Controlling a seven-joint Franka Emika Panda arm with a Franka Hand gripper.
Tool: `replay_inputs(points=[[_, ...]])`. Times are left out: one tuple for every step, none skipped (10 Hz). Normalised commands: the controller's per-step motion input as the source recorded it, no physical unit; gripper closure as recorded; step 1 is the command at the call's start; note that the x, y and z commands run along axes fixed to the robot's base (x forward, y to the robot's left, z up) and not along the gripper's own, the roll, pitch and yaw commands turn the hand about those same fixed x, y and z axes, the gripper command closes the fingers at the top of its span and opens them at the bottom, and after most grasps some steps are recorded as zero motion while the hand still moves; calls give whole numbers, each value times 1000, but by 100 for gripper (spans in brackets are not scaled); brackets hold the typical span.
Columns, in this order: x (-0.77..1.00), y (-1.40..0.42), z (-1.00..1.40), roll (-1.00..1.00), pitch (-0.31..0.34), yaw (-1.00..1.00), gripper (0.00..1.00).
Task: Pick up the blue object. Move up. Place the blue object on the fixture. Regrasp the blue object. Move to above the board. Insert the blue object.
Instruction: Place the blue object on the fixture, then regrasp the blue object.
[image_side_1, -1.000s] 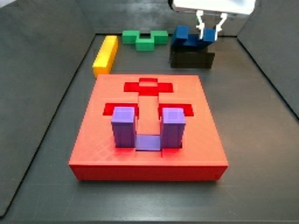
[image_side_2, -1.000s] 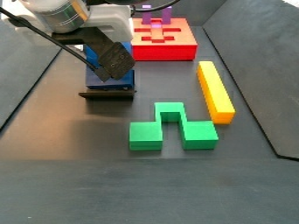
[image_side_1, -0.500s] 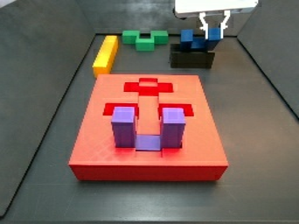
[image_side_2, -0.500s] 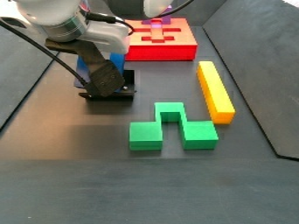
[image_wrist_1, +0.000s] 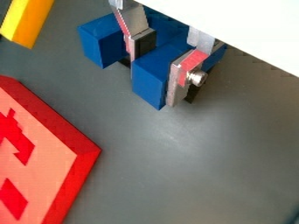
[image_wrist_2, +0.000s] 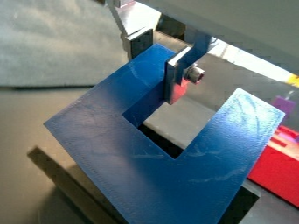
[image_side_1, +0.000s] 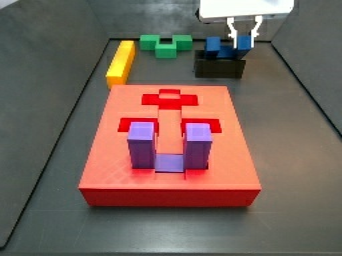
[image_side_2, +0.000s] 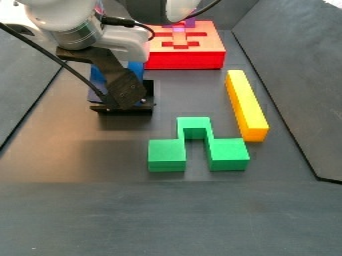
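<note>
Even, bright overhead light; soft shadows under the hand (image_side_1: 241, 38); wrist and side views are fairly clear.

No readable text, labels or numbers; small marks possibly unresolved.

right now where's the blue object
The blue object stands on the fixture behind the board, one prong between the gripper fingers.

End effector (image_side_1: 243, 40) over blue object (image_side_1: 217, 45) atop fixture (image_side_1: 221, 66).
</note>
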Motion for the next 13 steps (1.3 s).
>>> replay_inputs(points=[[0,0,-169,243,177,109,100],[0,0,-169,283,243,66,100],[0,0,-191,286,243,89,100],[-11,0,0,11,0,0,100],[-120,-151,0,234,-149,0,100],[0,0,0,0,0,0,0],[0,11,0,-54,0,0,0],[14,146,643,-446,129,-140,0],[83,334,894,-740,131,-174,0],[14,357,866,-754,103,-163,0],[34,257,783,-580,114,-80,0],[17,80,717,-263,166,0,0],[0,-91,491,240,180,0,0]])
